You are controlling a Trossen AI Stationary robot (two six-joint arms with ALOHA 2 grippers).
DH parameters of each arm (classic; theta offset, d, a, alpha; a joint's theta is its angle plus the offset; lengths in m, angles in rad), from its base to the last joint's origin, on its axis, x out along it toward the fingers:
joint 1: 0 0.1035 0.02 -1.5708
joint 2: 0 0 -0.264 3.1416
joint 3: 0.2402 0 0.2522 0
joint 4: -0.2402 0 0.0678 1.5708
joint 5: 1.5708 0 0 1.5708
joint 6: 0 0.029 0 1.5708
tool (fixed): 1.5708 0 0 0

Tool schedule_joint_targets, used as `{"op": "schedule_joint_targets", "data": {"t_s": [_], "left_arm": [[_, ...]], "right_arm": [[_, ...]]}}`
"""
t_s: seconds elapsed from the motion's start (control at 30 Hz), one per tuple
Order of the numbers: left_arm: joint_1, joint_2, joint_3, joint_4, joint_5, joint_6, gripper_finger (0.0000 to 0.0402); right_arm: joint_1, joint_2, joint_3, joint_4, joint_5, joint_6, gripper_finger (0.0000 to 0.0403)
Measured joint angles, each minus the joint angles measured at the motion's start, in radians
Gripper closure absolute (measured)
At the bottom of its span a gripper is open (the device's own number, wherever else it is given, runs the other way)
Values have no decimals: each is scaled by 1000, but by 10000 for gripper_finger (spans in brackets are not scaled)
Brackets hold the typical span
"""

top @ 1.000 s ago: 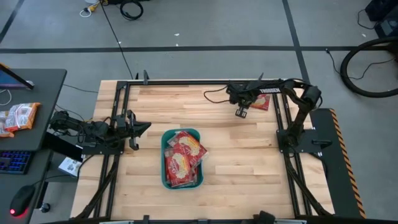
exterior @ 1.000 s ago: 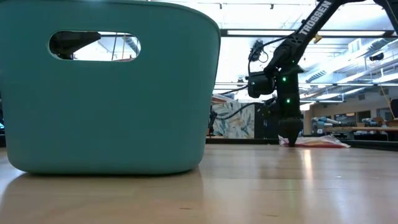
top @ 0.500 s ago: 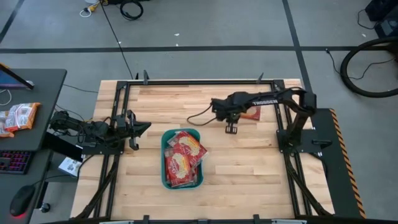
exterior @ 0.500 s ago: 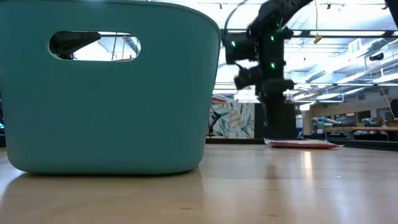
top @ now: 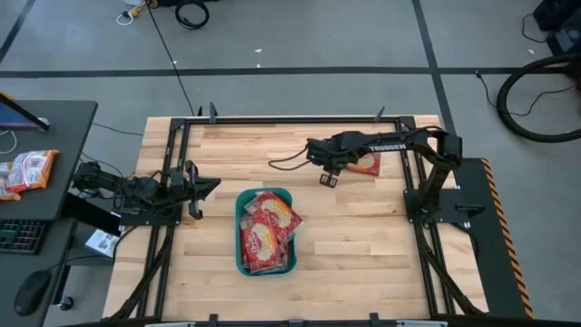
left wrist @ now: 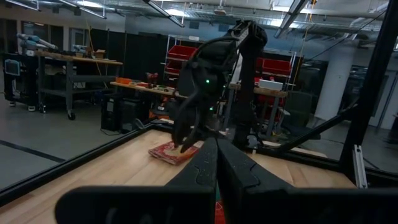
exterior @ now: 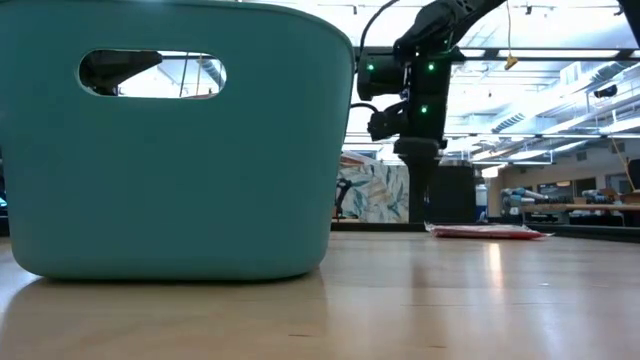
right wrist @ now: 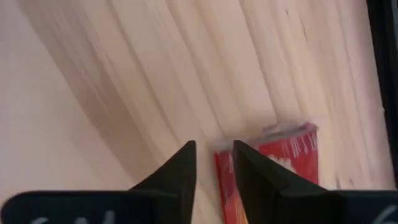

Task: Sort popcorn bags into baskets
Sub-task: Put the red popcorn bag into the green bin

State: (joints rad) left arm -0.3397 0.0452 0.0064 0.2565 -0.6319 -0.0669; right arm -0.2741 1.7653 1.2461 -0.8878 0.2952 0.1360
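One red popcorn bag (top: 367,164) lies flat on the wood near the table's far right (exterior: 485,231). My right gripper (top: 327,179) hangs just left of it, fingers pointing down and slightly open (right wrist: 214,158). The bag's edge (right wrist: 280,168) shows just past the fingertips, untouched. The teal basket (top: 239,227) stands at the table's middle near side (exterior: 170,180), with several red popcorn bags (top: 268,227) piled in it. My left gripper (top: 195,191) waits shut at the left edge (left wrist: 214,168).
Black frame rails (top: 410,173) run along the table's sides. A cable (top: 286,162) trails from the right arm over the far wood. On a side desk to the left lies an orange-and-white snack packet (top: 27,171). Bare wood (top: 354,236) lies right of the basket.
My right gripper has swung from over the loose bag toward the table's left and slightly toward the near edge, coming off the bag. The bag has slid a short way in the same direction and now lies flat.
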Motion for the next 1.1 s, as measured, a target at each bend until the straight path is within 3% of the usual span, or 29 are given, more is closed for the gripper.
{"op": "schedule_joint_targets", "data": {"t_s": [0.17,0.47,0.87,1.1], "left_arm": [[0,0,0,0,0,0,395],[0,0,0,6,0,1,395],[0,0,0,6,7,0,395],[0,0,0,7,7,0,395]], "right_arm": [[-1,3,-56,109,2,4,254],[-3,53,-58,99,125,114,213],[-27,159,-58,23,215,166,208],[-65,164,-58,-49,133,229,226]]}}
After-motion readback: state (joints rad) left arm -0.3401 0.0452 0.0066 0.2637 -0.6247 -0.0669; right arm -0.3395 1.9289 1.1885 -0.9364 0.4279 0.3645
